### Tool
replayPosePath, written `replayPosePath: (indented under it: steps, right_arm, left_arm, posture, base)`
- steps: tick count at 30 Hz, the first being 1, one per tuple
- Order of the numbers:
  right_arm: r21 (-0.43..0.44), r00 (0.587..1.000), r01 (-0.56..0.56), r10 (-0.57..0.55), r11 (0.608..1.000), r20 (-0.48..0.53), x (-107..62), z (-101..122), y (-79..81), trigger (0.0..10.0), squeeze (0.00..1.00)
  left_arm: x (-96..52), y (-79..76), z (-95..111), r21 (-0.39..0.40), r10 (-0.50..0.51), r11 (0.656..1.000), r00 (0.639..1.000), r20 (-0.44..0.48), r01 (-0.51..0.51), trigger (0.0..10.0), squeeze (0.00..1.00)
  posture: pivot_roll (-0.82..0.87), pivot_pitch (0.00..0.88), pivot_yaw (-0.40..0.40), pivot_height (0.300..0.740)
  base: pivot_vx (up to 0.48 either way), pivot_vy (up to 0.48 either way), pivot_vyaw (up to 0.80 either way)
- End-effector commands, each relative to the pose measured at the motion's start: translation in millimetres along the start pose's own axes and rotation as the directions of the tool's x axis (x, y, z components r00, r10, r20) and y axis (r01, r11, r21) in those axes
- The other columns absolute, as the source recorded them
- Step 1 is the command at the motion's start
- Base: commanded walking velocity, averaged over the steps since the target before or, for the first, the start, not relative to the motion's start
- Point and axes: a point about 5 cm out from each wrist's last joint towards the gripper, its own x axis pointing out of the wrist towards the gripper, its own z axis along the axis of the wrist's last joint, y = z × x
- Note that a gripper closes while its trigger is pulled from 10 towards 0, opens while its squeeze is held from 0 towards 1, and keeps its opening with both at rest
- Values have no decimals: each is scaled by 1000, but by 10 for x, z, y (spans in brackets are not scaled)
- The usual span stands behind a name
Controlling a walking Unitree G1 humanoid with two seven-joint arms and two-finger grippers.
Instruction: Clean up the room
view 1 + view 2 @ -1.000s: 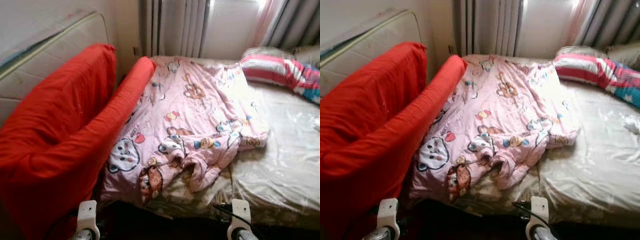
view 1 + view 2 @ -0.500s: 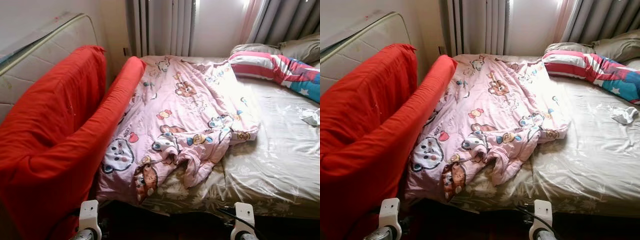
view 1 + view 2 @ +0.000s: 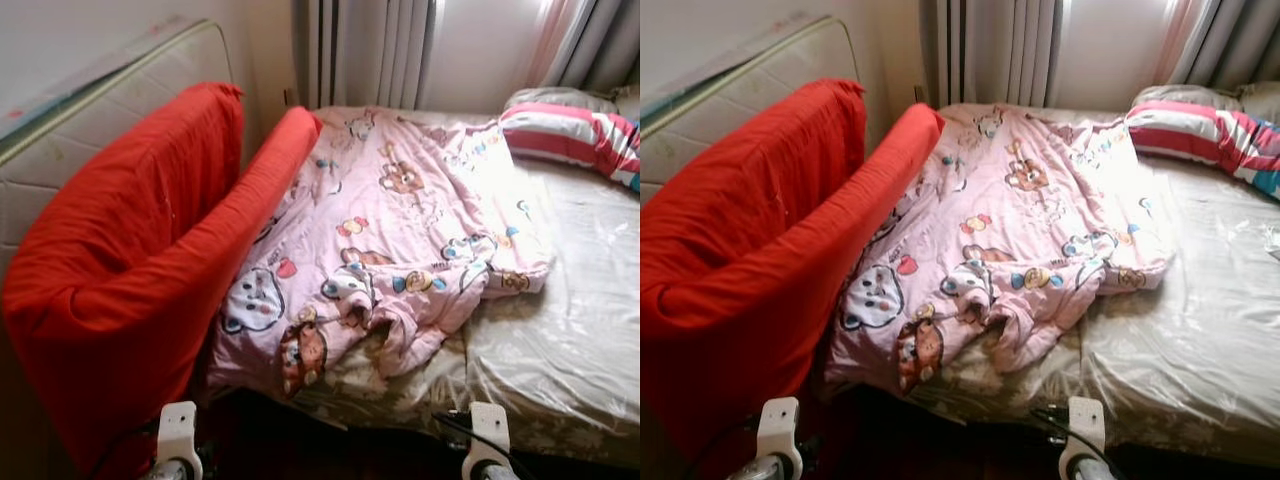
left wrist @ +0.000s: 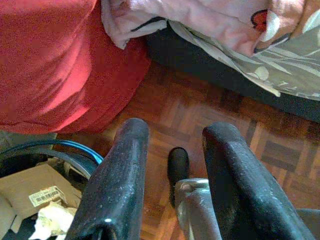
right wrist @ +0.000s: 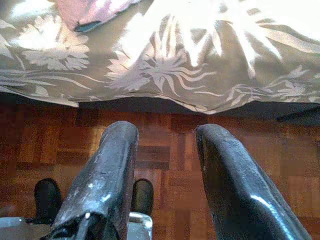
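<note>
Honestly, I judge the tidying barely begun: the pink cartoon blanket (image 3: pixel 400 240) lies rumpled across the bed (image 3: pixel 580 330), just beside the red cushion (image 3: pixel 130 270). My left gripper (image 4: pixel 172 165) and right gripper (image 5: pixel 165 170) hang low over the wooden floor (image 5: pixel 30 145), fingers parted, holding nothing.

light: daylight through window (image 3: pixel 470 50) behind curtains, blown out | glare: on pink quilt (image 3: pixel 400 220) and bedsheet (image 3: pixel 580 300) | shadow: deep under bed | focus: slightly soft
</note>
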Motion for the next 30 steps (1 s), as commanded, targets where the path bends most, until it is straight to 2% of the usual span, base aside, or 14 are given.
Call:
replayPosePath:
  steps: [1,13,19,25,30]
  right_arm:
    - [13,1000,2,-2,1000,4,0,3,5,10000,0]
    - [-1,1000,-10,10,1000,11,1,14,12,10000,0]
    - [3,1000,-8,8,1000,13,2,19,10,10000,0]
    - [23,1000,-4,4,1000,16,2,19,9,10000,0]
    - [8,1000,-20,20,1000,22,4,34,21,10000,0]
  left_arm:
    - [-1,15,7,20,0,1000,1000,0,0,10000,0]
    - [-1,17,10,27,1,1000,1000,2,-1,10000,0]
    - [0,16,16,24,3,1000,1000,4,-3,10000,0]
    - [0,16,17,22,4,1000,1000,4,-4,10000,0]
    - [1,18,23,22,3,1000,1000,5,-3,10000,0]
  posture:
    - [3,0,10,740]
    - [5,0,10,740]
    - [8,0,8,740]
    - [11,0,7,740]
    - [9,0,7,740]
  base:
    - [0,0,0]
    - [0,0,0]
    - [0,0,621]
    - [0,0,0]
    - [244,0,0]
